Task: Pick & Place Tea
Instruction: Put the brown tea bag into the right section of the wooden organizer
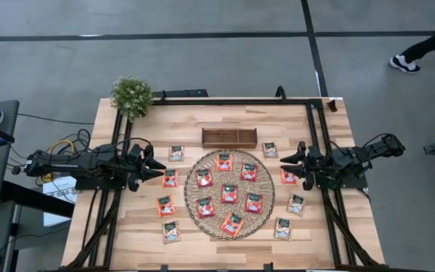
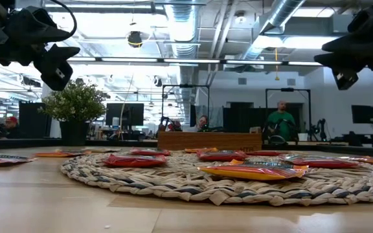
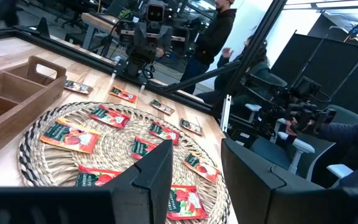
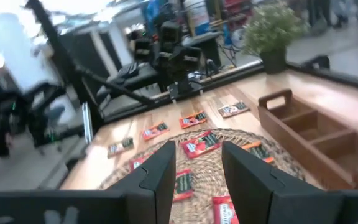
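While every sachet of the tea (image 1: 229,193) lies flat, some on the round woven mat (image 1: 195,204) and others on the bare surface (image 1: 127,234) around it, the wooden tray (image 1: 229,137) holds nothing, so by this judgement nothing is placed yet; the left gripper (image 1: 157,168) and right gripper (image 1: 287,164) hover at either side, fingers parted and empty. The high view shows the tray's vacant slots; only the low view shows both grippers well above the surface

left hand (image 1: 157,168) open, raised | right hand (image 1: 288,163) open, raised
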